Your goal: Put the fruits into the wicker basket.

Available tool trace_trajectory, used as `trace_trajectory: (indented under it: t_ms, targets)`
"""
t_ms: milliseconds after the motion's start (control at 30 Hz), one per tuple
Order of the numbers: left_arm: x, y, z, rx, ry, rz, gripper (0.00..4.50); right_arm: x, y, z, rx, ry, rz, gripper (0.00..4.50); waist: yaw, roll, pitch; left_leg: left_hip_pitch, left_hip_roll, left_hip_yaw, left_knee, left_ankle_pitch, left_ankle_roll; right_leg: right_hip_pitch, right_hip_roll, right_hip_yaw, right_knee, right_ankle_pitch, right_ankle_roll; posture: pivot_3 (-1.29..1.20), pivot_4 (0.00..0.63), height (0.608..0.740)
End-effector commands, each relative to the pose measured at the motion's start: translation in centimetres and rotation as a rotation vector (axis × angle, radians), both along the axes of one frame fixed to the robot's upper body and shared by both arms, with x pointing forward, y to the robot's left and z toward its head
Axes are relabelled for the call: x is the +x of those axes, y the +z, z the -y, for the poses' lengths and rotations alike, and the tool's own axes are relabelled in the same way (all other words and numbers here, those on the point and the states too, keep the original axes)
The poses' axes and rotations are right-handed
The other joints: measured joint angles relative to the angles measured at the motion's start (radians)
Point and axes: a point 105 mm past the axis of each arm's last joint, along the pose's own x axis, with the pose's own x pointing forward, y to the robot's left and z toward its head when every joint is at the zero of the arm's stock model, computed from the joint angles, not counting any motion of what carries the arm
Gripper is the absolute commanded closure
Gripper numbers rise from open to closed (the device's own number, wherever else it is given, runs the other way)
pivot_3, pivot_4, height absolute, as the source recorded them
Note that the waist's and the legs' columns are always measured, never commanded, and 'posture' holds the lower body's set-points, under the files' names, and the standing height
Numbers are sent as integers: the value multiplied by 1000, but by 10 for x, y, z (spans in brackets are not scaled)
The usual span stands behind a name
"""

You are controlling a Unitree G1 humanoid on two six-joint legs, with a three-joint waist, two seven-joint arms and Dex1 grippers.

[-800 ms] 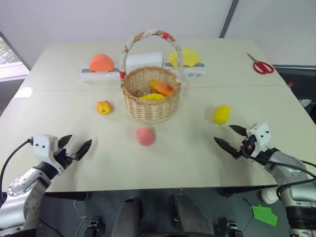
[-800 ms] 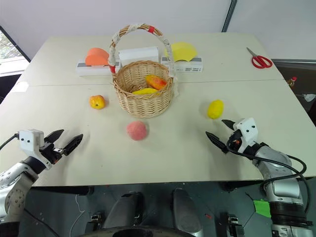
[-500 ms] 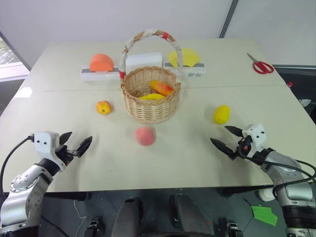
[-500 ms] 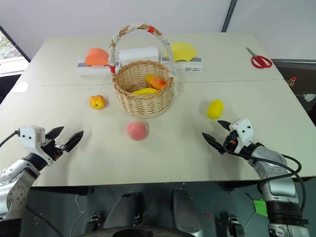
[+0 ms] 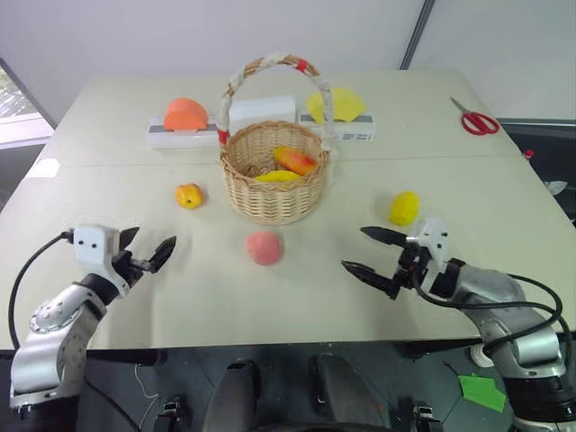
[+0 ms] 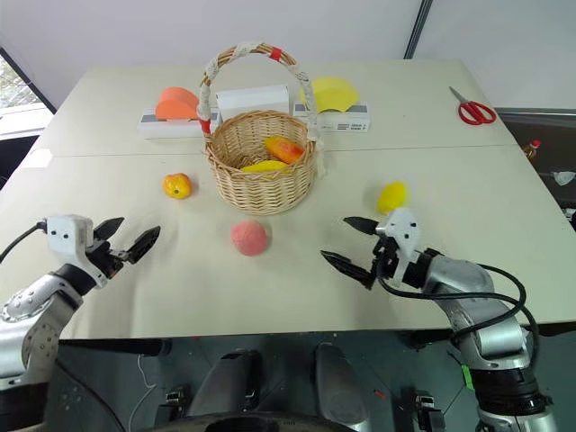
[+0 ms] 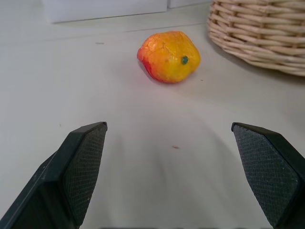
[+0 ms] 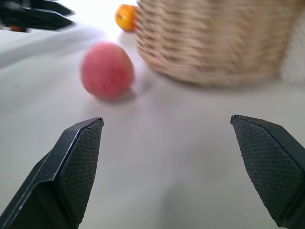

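Left hand [image 5: 147, 255] spread wide, holding nothing, low over the near left part of the worktop [image 5: 108, 117], aimed at the apple [image 5: 189, 195] lying beyond it, just left of the basket [image 5: 274, 171]. Right hand [image 5: 371, 251] likewise spread wide and empty, hovering over the near right part of the worktop, turned leftward towards the peach [image 5: 265, 247], which lies between the two hands and just in front of the basket. Lemon [image 5: 404, 208] on the worktop just behind the right hand, well to the right of the basket. Basket upright at mid-worktop, handle arched over it, with an orange-red fruit and a yellow one already inside. Behind it, white blocks carrying an orange half-dome [image 5: 184, 114] and a yellow wedge [image 5: 337, 104]. Red scissors [image 5: 475, 119] at the far right corner.
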Motion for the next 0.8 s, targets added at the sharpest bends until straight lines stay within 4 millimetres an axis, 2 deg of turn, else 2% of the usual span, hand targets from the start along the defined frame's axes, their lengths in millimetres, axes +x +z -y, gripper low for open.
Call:
trace_trajectory:
  t_ms: [33,200,433,667,800]
  targets:
    - [19,14,2,77,41,-5,0,-3,29,-28,10,78,108,42,0,0,0,0,0,0,0,0,0,0,0,0,0,0,0,0,150,740]
    - [55,30,22,45,108,-36,0,-4,44,-53,28,154,172,42,5,-1,0,-1,-1,-1,0,0,0,0,0,-1,0,0,1,0,150,740]
    - [84,30,42,37,149,-141,0,-7,41,-64,27,196,190,42,19,-1,0,-1,-2,-2,1,0,0,0,0,-1,1,0,1,0,150,740]
    - [96,29,45,20,159,-184,0,-8,37,-67,29,201,192,42,16,-1,0,-2,-3,-2,3,0,0,-1,0,-2,2,0,1,0,150,740]
    - [103,16,53,56,128,-239,0,-8,37,-72,37,199,195,42,20,-1,0,-2,-4,-2,4,0,0,0,0,-2,2,0,1,0,150,740]
